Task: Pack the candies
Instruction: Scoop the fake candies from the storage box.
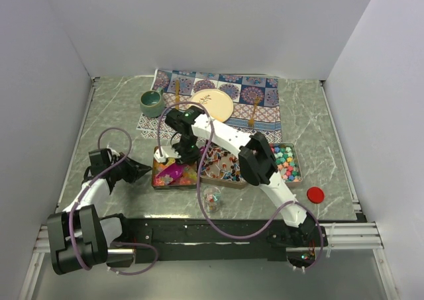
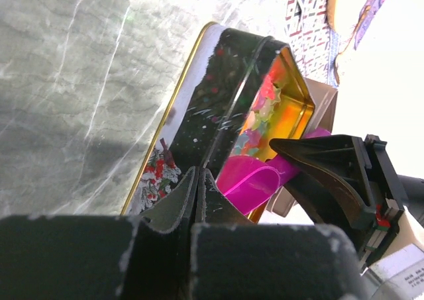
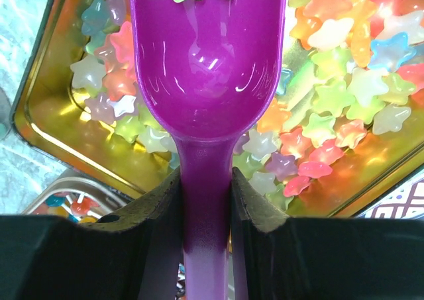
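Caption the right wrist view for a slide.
Right gripper shut on the purple scoop, bowl poised over pastel star candies in a gold tin.

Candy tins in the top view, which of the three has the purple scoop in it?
The leftmost tin, the one with translucent star candies; the purple scoop is dipped into it. The middle tin and the right tin have no scoop.

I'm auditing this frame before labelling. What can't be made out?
Right wrist view: purple scoop front, cut off by the top edge.
Top view: candies in the middle tin, partly hidden by the right arm.
Top view: small cup contents, too small.
Left wrist view: upper right, washed out by glare.
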Available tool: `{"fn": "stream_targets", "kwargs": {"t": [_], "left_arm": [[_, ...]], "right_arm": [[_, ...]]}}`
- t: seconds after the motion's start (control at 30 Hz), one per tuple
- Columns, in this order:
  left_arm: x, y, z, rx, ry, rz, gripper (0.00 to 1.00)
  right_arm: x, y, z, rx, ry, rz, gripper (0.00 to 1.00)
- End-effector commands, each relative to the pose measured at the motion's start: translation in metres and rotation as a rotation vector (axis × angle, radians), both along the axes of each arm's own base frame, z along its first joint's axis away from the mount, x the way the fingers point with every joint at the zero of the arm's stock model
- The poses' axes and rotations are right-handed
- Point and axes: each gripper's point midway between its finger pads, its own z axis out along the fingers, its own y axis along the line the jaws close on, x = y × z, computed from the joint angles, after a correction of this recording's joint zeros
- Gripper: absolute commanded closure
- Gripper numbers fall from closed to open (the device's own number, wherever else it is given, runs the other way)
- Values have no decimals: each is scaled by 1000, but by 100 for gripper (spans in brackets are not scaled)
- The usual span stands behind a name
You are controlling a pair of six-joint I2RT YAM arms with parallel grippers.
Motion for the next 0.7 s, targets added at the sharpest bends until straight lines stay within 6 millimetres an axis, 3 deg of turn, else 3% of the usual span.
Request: {"fn": "stream_targets", "kwargs": {"t": [0.0,0.33,0.43,0.47,0.5,0.57,0.6,0.63,0.67], "left_arm": [[18,9,30,22,-116,-18,99],[37,17,69,8,-187,-113,99],[45,21,81,26,-220,-142,97],[50,24,88,45,-243,-147,93],[50,26,89,55,-240,-150,76],[53,32,90,107,-254,-159,61],[54,33,92,119,-261,-161,47],[54,35,92,138,-271,-167,43],[54,36,94,152,-281,-170,39]], "right_arm": [[-5,-5,47,97,27,-18,100],[0,-21,71,209,75,-62,100],[3,-23,91,271,91,-100,100],[3,-24,101,292,95,-113,100],[6,-24,109,317,97,-134,100],[13,-31,130,367,110,-211,100],[16,-33,137,382,104,-238,100],[19,-42,138,375,101,-263,100],[19,-51,151,384,66,-275,100]]}}
